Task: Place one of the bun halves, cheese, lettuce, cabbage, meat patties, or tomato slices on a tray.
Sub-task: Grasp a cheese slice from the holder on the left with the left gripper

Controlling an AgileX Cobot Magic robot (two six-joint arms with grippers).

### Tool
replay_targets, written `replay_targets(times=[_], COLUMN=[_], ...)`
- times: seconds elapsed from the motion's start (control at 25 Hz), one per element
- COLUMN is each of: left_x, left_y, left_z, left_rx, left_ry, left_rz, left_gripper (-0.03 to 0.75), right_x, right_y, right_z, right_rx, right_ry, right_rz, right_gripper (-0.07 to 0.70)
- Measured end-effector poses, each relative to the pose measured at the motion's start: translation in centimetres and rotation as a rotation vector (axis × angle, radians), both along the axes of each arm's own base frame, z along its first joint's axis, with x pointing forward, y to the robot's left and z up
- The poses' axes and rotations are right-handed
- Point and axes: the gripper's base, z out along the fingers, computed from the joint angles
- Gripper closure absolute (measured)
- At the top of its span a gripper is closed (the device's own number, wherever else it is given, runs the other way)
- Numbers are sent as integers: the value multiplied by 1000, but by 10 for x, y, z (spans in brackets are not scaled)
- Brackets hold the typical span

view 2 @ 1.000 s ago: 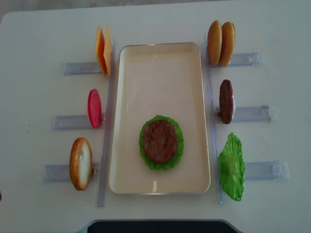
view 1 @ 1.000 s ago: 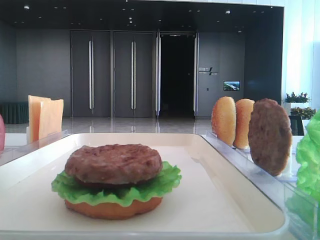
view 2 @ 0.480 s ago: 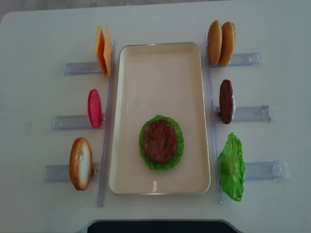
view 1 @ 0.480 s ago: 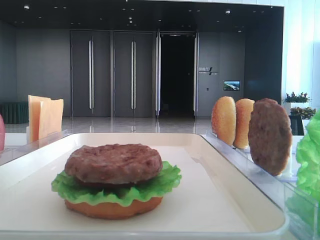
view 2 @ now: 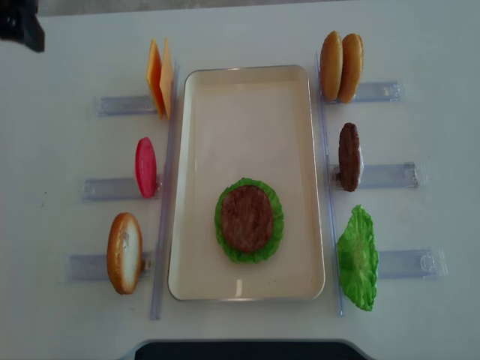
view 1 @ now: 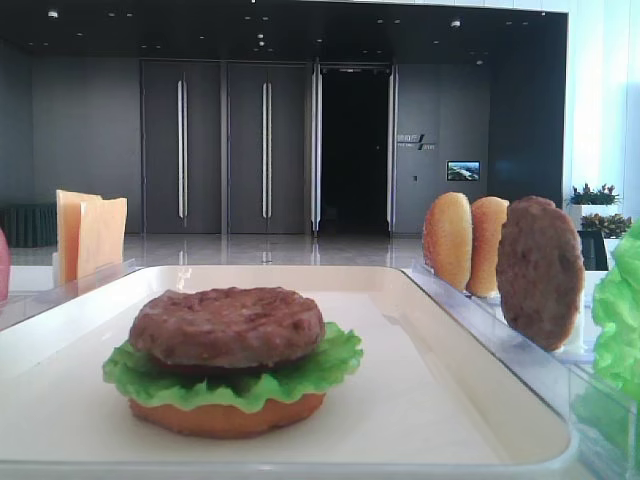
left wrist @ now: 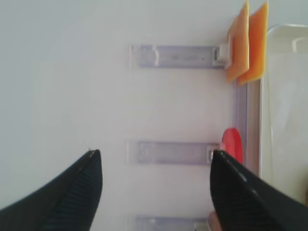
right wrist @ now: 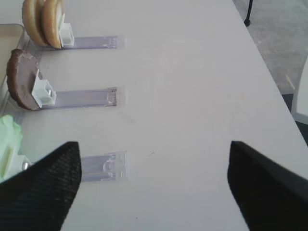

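The cream tray [view 2: 247,112] holds a stack: a bun half, lettuce [view 2: 274,225] and a meat patty [view 2: 246,217] on top [view 1: 227,325]. Two cheese slices [view 2: 160,77] stand on edge left of the tray [left wrist: 248,43]. A tomato slice [view 2: 145,166] and a bun half [view 2: 124,252] stand below them. On the right stand two bun halves [view 2: 341,66], a patty [view 2: 349,156] and a lettuce leaf [view 2: 358,257]. My left gripper [left wrist: 155,153] is open above the table left of the tomato slice [left wrist: 233,144]. My right gripper [right wrist: 153,144] is open over bare table, empty.
Clear plastic holders [view 2: 120,105] lie on both sides of the tray and carry the upright pieces. A dark part of my left arm [view 2: 19,22] shows at the top-left corner of the overhead view. The table's right edge [right wrist: 269,72] runs beside my right gripper.
A dark part of the left arm has come into the overhead view's top-left corner. The food and tray have not moved.
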Motion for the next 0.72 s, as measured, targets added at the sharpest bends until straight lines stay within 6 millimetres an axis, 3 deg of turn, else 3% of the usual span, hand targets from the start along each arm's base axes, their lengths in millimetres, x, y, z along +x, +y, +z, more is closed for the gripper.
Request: replay_targets(times=[0.2, 0.32, 0.72], left_x=[59, 83, 125], left_y=[-1, -3, -3], left_z=[0, -7, -62], left_rx=[-1, -21, -7], left_ry=[-21, -22, 104], left_rz=[1, 16, 25], left_gripper=[181, 181, 181], right_x=[0, 0, 0], right_y=[0, 0, 0], right_z=[0, 0, 0], right_rx=[0, 0, 0], right_ry=[0, 0, 1], right_rz=[0, 0, 0], right_gripper=[45, 45, 45])
